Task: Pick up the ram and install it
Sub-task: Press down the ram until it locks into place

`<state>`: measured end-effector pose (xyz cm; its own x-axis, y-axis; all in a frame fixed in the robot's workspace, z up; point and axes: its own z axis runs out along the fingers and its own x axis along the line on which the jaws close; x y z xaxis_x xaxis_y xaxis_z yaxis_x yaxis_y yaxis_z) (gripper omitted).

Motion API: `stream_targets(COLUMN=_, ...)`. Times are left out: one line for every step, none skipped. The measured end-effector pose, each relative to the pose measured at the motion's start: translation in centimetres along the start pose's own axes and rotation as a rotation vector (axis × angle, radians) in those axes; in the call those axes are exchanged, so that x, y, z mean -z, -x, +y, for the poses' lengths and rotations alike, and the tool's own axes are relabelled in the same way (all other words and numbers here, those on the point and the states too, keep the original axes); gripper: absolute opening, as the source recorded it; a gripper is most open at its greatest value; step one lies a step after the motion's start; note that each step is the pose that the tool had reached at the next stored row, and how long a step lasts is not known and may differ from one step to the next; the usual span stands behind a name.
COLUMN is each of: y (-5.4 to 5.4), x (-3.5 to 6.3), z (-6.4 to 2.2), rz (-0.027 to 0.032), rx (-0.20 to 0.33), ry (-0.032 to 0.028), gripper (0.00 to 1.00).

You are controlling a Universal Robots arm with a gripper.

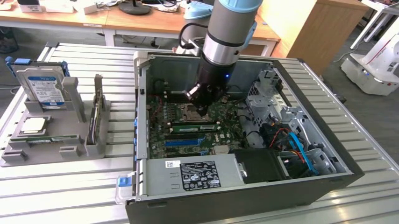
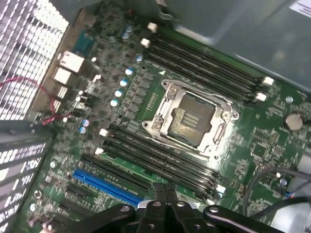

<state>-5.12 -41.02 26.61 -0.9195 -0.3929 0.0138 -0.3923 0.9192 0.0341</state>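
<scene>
Gripper hovering inside the open PC case

In the exterior view, centre frame, the gripper (image 1: 203, 113) sits low over the motherboard (image 1: 187, 133), fingers closed together. The ram (image 1: 194, 127), a green stick, lies in a slot just below the fingertips, beside the empty CPU socket (image 2: 192, 119).

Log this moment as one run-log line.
tool: shut, inside open PC case | nearest: memory slots beside empty CPU socket | ram: green stick lying in a motherboard slot
</scene>
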Motion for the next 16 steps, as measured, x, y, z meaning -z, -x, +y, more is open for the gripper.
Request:
stream_targets(y=0.00, x=0.00, z=0.00, rz=-0.0005, rx=-0.014, ry=0.0002, gripper=0.11)
stream_targets(y=0.00, x=0.00, z=0.00, rz=-0.0009, rx=-0.029, ry=0.0004, gripper=0.11)
stream_targets(y=0.00, x=-0.01, z=0.00, rz=-0.0015, rx=-0.043, ry=0.0006, gripper=0.11)
stream_targets(y=0.00, x=-0.01, z=0.00, rz=-0.0019, rx=-0.057, ry=0.0007, gripper=0.11)
stream_targets(y=0.00, x=-0.01, z=0.00, rz=-0.0024, rx=-0.072, ry=0.0010, gripper=0.11)
stream_targets(y=0.00, x=-0.02, z=0.00, rz=-0.0030, rx=-0.088, ry=0.0012, gripper=0.11)
stream_targets(y=0.00, x=-0.02, z=0.00, rz=-0.0035, rx=-0.103, ry=0.0014, gripper=0.11)
stream_targets(y=0.00, x=-0.02, z=0.00, rz=-0.0040, rx=-0.118, ry=0.0016, gripper=0.11)
stream_targets(y=0.00, x=-0.02, z=0.00, rz=-0.0045, rx=-0.133, ry=0.0018, gripper=0.11)
stream_targets(y=0.00, x=-0.02, z=0.00, rz=-0.0051, rx=-0.149, ry=0.0020, gripper=0.11)
stream_targets(y=0.00, x=-0.03, z=0.00, rz=-0.0056, rx=-0.165, ry=0.0022, gripper=0.11)
stream_targets(y=0.00, x=-0.03, z=0.00, rz=-0.0061, rx=-0.181, ry=0.0024, gripper=0.11)
stream_targets(y=0.00, x=-0.03, z=0.00, rz=-0.0067, rx=-0.197, ry=0.0027, gripper=0.11)
stream_targets(y=0.00, x=-0.04, z=0.00, rz=-0.0072, rx=-0.213, ry=0.0029, gripper=0.11)
stream_targets(y=0.00, x=-0.04, z=0.00, rz=-0.0078, rx=-0.230, ry=0.0031, gripper=0.11)
stream_targets(y=0.00, x=-0.04, z=0.00, rz=-0.0084, rx=-0.246, ry=0.0033, gripper=0.11)
